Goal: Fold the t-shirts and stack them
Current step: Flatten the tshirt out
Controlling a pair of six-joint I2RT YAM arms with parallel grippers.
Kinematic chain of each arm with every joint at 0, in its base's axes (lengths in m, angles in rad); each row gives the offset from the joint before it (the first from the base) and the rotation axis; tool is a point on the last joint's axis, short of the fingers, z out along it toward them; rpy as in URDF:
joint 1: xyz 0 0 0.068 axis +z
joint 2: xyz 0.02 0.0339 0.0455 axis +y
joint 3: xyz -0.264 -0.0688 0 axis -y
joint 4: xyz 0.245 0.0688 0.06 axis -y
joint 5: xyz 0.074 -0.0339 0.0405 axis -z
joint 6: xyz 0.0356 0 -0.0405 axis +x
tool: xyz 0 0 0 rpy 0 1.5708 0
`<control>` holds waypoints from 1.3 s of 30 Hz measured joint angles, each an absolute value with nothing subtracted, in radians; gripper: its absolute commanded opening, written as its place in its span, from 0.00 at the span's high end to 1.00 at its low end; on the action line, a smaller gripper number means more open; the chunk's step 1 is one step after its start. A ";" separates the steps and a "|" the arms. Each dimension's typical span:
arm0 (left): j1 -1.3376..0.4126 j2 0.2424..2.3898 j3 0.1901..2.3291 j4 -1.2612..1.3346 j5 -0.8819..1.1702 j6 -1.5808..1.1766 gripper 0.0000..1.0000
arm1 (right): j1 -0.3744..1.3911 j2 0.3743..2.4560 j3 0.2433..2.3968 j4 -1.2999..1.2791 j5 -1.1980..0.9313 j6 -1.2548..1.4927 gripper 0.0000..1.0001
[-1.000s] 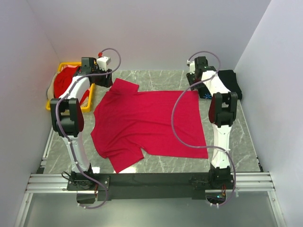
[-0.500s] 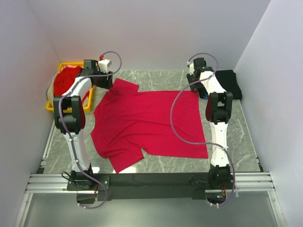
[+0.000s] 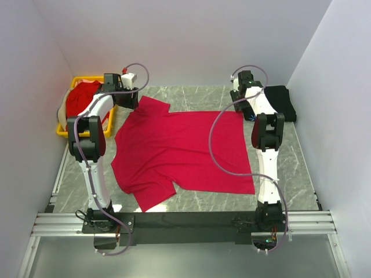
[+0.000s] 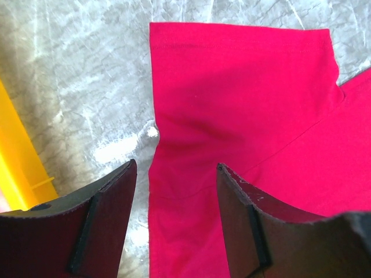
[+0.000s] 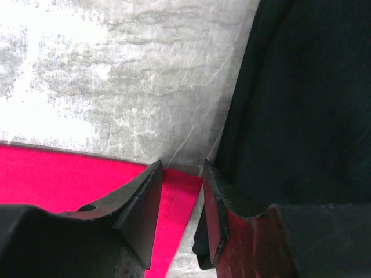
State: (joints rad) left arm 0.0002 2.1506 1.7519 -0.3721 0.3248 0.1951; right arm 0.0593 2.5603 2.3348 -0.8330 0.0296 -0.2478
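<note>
Top external: over the last second both arms have drawn in slightly. The left fingers [image 3: 128,99] now hover over the red t-shirt [image 3: 179,150] at its sleeve, and the right fingers [image 3: 239,103] over its hem corner. A paired grasp for the first fold appears imminent. The yellow basket [image 3: 62,131], left of the left fingers, holds more red cloth [image 3: 78,99].

Left wrist: the fingers are open and empty, with the shoulder end of the sleeve seam below their gap.

Right wrist: the fingers are narrowly parted and grip nothing. The hem corner lies below the gap, and the black t-shirt [image 5: 301,98] is just to the right.

The yellow basket [image 3: 81,79] blocks the worktop [image 3: 197,97] at 10 o'clock, the black t-shirt [image 3: 282,99] at 2. Bare room lies at 12 o'clock.
</note>
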 measured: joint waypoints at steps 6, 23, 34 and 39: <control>0.000 2.158 1.752 -0.374 0.324 0.188 0.37 | 0.020 2.560 2.338 -0.858 -0.061 -0.187 0.70; 0.056 2.272 1.843 -0.394 0.315 0.109 0.38 | 0.008 2.502 2.234 -0.819 -0.162 -0.125 1.00; 0.061 2.305 1.874 -0.409 0.346 0.081 0.41 | 0.008 2.416 2.188 -0.752 -0.224 -0.082 1.00; 0.060 2.322 1.880 -0.411 0.360 0.071 0.41 | 0.008 2.411 2.202 -0.770 -0.234 -0.077 0.82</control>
